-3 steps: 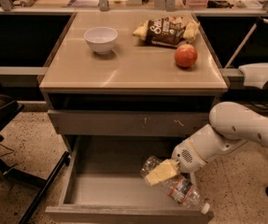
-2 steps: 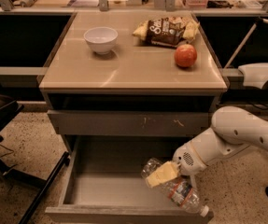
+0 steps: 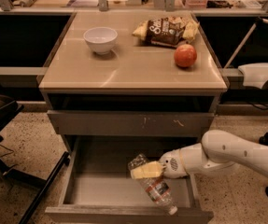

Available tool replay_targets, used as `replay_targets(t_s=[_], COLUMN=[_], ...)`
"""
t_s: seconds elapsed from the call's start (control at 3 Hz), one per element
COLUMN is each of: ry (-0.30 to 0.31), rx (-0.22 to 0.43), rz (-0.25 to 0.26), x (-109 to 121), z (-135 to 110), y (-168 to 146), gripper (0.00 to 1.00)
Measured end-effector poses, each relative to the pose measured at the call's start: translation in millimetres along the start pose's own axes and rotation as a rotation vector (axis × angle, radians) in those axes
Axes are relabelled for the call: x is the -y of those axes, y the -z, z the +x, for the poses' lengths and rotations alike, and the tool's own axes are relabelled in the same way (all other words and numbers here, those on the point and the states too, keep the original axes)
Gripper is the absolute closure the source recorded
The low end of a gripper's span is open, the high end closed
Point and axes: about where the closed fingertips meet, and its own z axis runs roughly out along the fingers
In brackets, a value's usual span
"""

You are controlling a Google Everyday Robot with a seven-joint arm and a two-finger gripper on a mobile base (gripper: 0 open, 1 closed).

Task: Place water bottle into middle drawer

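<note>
The water bottle [image 3: 153, 186] is clear and crinkled, with its white cap pointing down to the front right and a blue-red label band. It hangs tilted inside the open middle drawer [image 3: 101, 192], a wide shallow grey drawer with a flat floor. My gripper [image 3: 145, 170] reaches in from the right on a white arm [image 3: 227, 154]. Its pale yellow fingers [image 3: 142, 171] are shut on the bottle's upper body, holding it just above the drawer floor near the front right corner.
Above the open drawer is a shut grey drawer front with pale scratch marks [image 3: 131, 123]. On the tan tabletop [image 3: 124, 69] stand a white bowl [image 3: 100, 39], a chip bag [image 3: 165, 30] and a red apple [image 3: 185, 56]. A dark chair [image 3: 3, 125] stands at the left.
My gripper and the bottle have moved a little left and lower into the drawer. The bottle stays tilted, cap down.
</note>
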Motion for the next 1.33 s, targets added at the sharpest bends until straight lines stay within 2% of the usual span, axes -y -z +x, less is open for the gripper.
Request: replay_targets(t_s=[0.33, 0.67, 1.0, 1.33], ry=[-0.004, -0.004, 0.035, 0.102], rx=[0.165, 0.189, 0.201, 0.305], rz=[0.047, 0.078, 0.071, 0.132], x=[8.6, 15.0, 15.8, 37.7], z=[-23.5, -30.5, -8.4, -17.3], y=[-3.0, -2.4, -22.3, -42.5], gripper=[1.0, 1.0, 1.0, 1.0])
